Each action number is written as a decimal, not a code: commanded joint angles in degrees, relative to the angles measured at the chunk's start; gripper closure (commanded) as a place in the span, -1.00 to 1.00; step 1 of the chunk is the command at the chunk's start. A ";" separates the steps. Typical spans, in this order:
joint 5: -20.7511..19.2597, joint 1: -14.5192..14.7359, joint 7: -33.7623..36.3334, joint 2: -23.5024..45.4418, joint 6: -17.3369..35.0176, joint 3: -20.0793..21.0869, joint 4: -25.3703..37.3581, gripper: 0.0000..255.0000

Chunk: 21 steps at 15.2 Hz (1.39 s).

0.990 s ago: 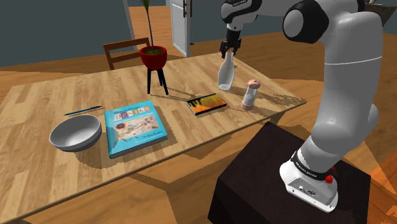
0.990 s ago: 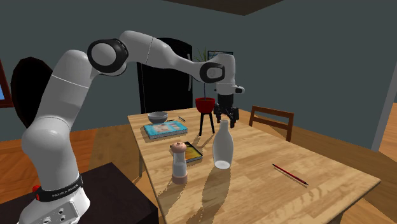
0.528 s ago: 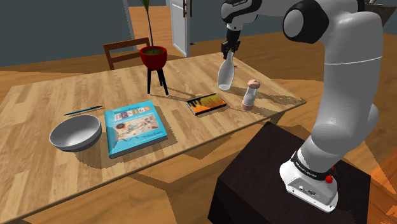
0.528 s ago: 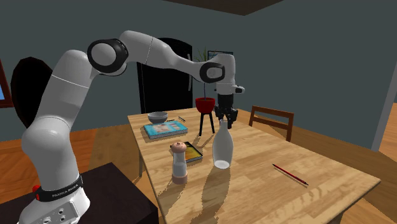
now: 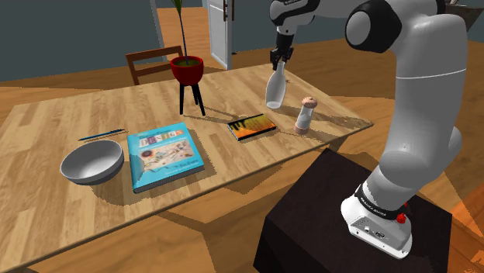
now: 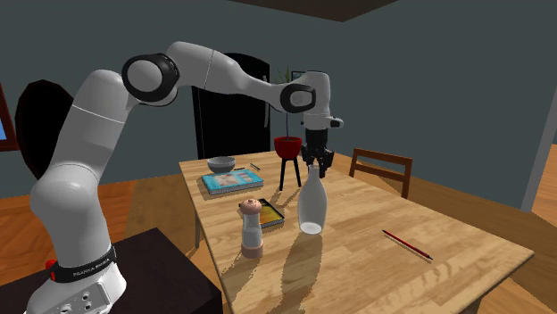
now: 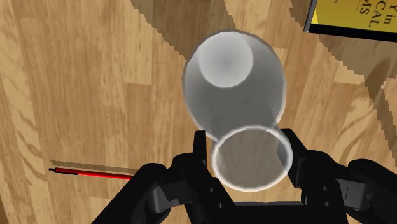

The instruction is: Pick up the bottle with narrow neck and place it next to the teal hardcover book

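Note:
A pale translucent bottle (image 5: 274,91) with a narrow neck stands near the wooden table's (image 5: 46,124) far right end in the shoulder view. My black gripper (image 5: 278,65) comes straight down on it and is shut on the neck. From the second exterior view the gripper (image 6: 313,169) clasps the top of the bottle (image 6: 311,210), whose base sits at or barely above the tabletop. In the wrist view the fingers (image 7: 202,149) press both sides of the neck rim, with the gripper (image 7: 248,159) around it and the bottle's body (image 7: 235,76) below. The teal book (image 5: 163,155) (image 6: 232,181) lies flat towards the other end.
Close to the bottle are a small figure-shaped shaker (image 5: 305,115) (image 6: 252,229) and a small yellow-orange book (image 5: 252,126) (image 7: 356,19). A red plant pot on a stand (image 5: 187,70), a grey bowl (image 5: 91,164), a blue pencil (image 5: 101,135) and a red pencil (image 6: 408,245) also lie on the table. A chair (image 6: 379,169) stands behind.
The fingers stood open around the neck a second ago and have closed on it. The bottle has since risen very slightly with the gripper.

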 commanded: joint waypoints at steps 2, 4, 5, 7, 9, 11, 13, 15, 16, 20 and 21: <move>-0.15 -0.10 0.15 -0.30 -2.12 -0.09 1.86 1.00; -0.22 -0.19 0.25 -0.41 -3.60 -0.14 3.23 1.00; -0.25 -0.24 0.29 -0.45 -4.34 -0.16 3.95 1.00; -0.30 -0.35 0.39 -0.47 -5.87 -0.20 5.47 1.00; -0.32 -0.48 0.47 -0.43 -7.43 -0.23 7.08 1.00; -0.32 -0.64 0.55 -0.31 -9.04 -0.25 8.81 1.00; -0.30 -0.82 0.63 -0.12 -10.69 -0.27 10.66 1.00; -0.25 -1.04 0.70 0.16 -12.39 -0.28 12.65 1.00; -0.23 -1.12 0.73 0.29 -13.03 -0.29 13.43 1.00; -2.42 3.04 4.59 -6.53 -12.68 0.08 6.59 1.00; -2.95 4.00 5.64 -8.06 -12.77 0.27 5.23 1.00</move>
